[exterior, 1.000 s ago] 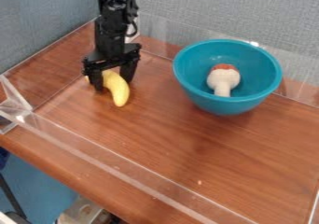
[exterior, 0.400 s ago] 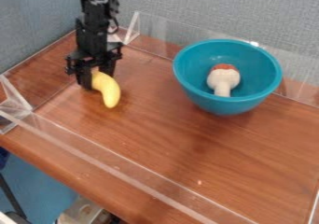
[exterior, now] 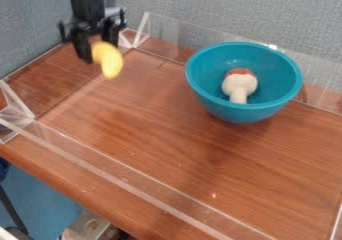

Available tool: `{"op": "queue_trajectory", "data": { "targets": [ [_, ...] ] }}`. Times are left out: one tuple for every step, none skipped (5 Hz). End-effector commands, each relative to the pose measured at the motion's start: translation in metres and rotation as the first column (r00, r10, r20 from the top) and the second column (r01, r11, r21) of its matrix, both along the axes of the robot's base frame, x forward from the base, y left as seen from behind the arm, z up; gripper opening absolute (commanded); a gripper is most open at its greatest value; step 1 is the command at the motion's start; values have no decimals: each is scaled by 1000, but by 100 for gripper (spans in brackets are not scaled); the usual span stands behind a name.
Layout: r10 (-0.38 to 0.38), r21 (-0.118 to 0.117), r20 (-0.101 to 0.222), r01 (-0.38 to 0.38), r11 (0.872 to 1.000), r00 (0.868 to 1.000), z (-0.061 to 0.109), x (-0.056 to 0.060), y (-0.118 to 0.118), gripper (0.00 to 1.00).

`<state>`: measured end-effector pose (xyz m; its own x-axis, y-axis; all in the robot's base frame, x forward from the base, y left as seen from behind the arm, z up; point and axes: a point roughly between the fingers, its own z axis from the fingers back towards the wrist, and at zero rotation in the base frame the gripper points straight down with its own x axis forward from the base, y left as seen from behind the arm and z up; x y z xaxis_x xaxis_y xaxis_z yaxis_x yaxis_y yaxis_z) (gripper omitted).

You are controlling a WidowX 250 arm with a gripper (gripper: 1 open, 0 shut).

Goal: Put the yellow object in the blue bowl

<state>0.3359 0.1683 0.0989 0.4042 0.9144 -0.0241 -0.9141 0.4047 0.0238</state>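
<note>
I've got the gripper point(exterior: 96, 46) up near the top left of the view, pointing down, black fingers clamped on the upper end of the yellow banana toy point(exterior: 108, 60). The banana hangs below the fingers, clear of the wooden surface point(exterior: 160, 134), blurred in the frame, its lower end tilted a bit toward the right. It sits over the back left part of the surface, close to the grey fabric wall point(exterior: 227, 9) behind.

The teal-blue bowl point(exterior: 274, 99) stands upright on the right side of the surface, well apart from the banana and the gripper. Inside it lies a whitish mushroom-like piece point(exterior: 238, 84) with a brownish-orange cap, cap toward the back, stem toward the front, resting near the bowl's middle.

A clear acrylic rim point(exterior: 120, 169) runs around the surface, with a low wall along the front edge and a taller panel at the back left, just beside the gripper. The rest of the wood shows only reflections.
</note>
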Motion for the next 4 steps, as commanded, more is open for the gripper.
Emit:
{"op": "queue_trajectory", "data": {
  "targets": [
    [-124, -1, 117, 124, 992, 985, 65, 18, -20, 0],
    [-145, -42, 130, 152, 987, 981, 79, 27, -51, 0],
    [-165, -63, 125, 174, 983, 978, 71, 42, -92, 0],
    [-199, -66, 117, 207, 976, 973, 67, 61, -128, 0]
  ]
}}
